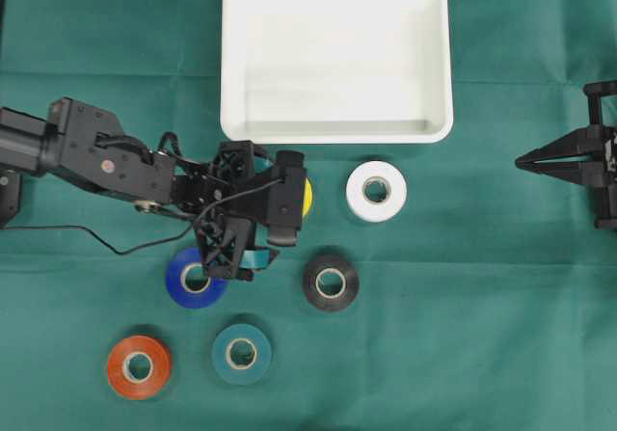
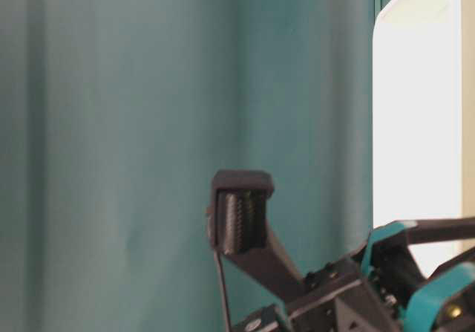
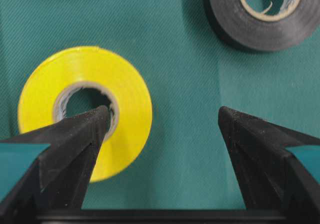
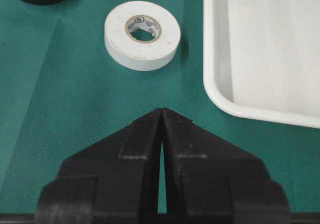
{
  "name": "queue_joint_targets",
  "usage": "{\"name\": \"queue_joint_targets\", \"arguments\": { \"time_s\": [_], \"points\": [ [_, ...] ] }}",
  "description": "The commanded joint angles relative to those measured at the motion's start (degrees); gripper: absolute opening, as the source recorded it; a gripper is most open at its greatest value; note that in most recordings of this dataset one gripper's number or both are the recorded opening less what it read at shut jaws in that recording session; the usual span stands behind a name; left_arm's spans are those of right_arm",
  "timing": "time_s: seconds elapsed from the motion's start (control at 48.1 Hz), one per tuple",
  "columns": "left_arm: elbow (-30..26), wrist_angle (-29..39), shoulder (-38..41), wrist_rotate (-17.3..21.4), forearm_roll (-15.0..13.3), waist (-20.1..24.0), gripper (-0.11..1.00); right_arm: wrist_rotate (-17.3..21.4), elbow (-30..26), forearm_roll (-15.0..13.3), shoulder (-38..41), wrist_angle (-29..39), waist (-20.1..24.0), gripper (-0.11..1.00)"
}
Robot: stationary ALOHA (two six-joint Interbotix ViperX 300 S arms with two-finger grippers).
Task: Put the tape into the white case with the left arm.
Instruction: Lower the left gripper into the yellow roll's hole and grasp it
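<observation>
**Open left gripper hangs over the yellow tape on a green cloth**

The whole work surface is a dark green cloth (image 1: 463, 286) with a fine weave, lying flat apart from a few faint creases. In the table-level view a hanging teal curtain fills most of the picture, and no other part of the room can be made out.

Along the near edge in the overhead view sit an orange roll (image 1: 139, 366) and a teal roll (image 1: 241, 353), each flat on the cloth and apart from the other. Just beyond them lie a blue roll (image 1: 193, 279), partly under the arm, and a black roll (image 1: 331, 282).

Next comes the left arm (image 1: 92, 151), reaching in from the left side. Its gripper (image 3: 162, 121) points down with the two fingers spread wide, grasping nothing. One fingertip (image 3: 95, 121) shows over the hole of the yellow tape (image 3: 85, 108), which lies flat on the cloth; the other is over bare cloth beside the roll. A white roll (image 1: 376, 191) lies just right of it.

At the right edge the right gripper (image 4: 161, 111) rests with its fingers pressed together, empty.

Farthest away, the white case (image 1: 335, 134) sits on the cloth with no tape in it.
</observation>
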Motion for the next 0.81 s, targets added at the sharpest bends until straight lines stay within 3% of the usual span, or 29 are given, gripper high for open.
{"name": "queue_joint_targets", "arguments": {
  "time_s": [0.0,0.602,0.686,0.789],
  "points": [
    [-2.02,-0.18,-0.09,0.09,0.09,-0.26,0.97,0.09,-0.62,0.00,0.35,-0.44,-0.09,-0.09],
    [-2.37,-0.26,2.99,-0.09,0.09,0.44,0.93,0.09,-0.53,0.00,0.26,-0.44,0.00,-0.09],
    [-2.20,-0.18,2.81,0.00,0.09,0.44,0.81,0.09,-0.53,0.00,0.26,-0.53,0.00,-0.09],
    [-1.93,-0.18,2.55,0.00,0.18,0.44,0.50,0.09,-0.53,0.00,0.26,-0.53,0.00,-0.09]
  ]
}}
